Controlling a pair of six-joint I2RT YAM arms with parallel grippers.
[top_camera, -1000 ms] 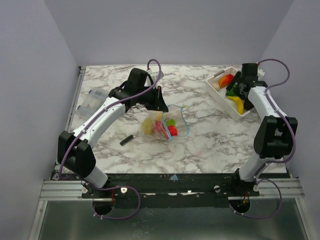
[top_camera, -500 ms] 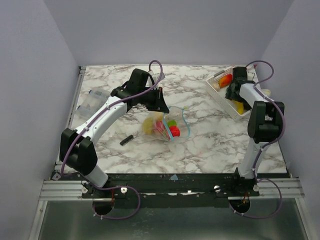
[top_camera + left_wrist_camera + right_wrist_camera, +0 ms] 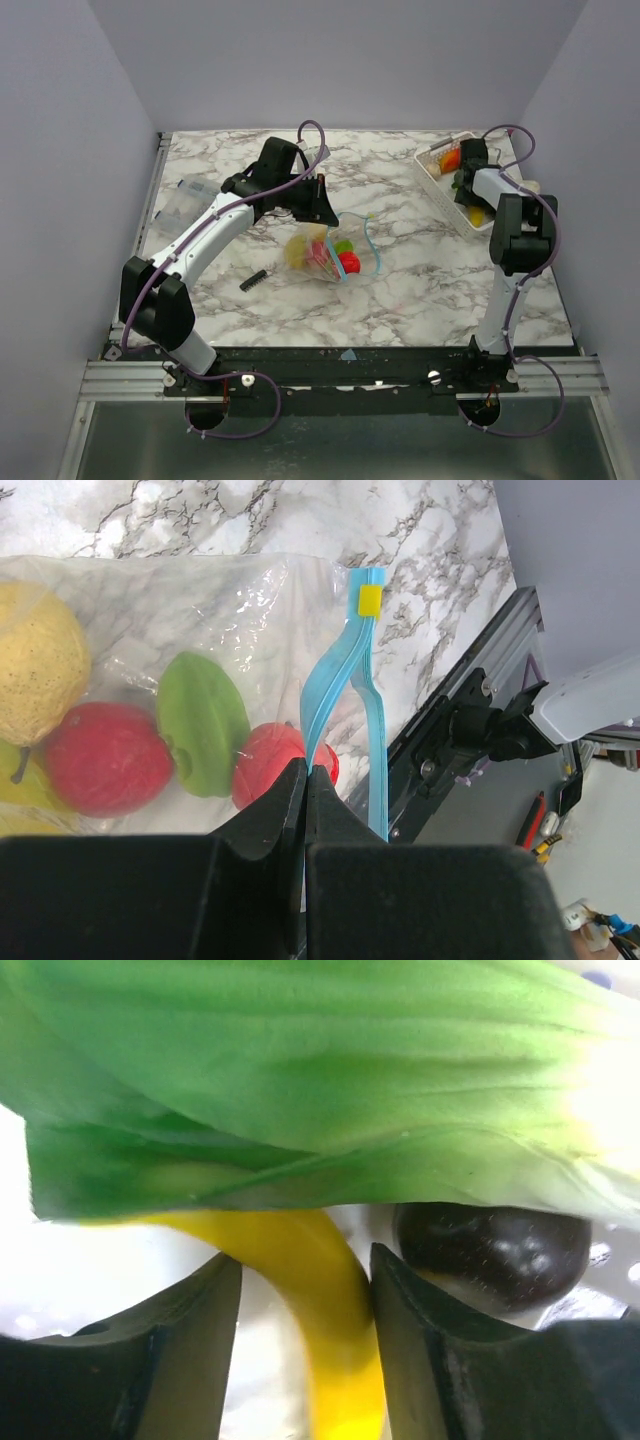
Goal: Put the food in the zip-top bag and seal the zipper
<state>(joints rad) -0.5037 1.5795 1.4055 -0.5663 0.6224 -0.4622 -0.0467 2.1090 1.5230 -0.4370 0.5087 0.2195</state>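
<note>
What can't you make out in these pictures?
- Right wrist view: whether the right claw grips the yellow food; green food blocks the rest.
- Top view: its tips in the basket, too small and under the wrist.
- Left wrist view: bag cut off at left; left claw covers its lower part.

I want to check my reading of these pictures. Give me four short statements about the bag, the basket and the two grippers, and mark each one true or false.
1. The left gripper pinches the blue zipper strip of the bag. True.
2. The bag is empty. False: it holds toy fruit.
3. The right gripper is at the white basket. True.
4. The black bar lies in the basket. False: it lies on the table, left of the bag.
</note>
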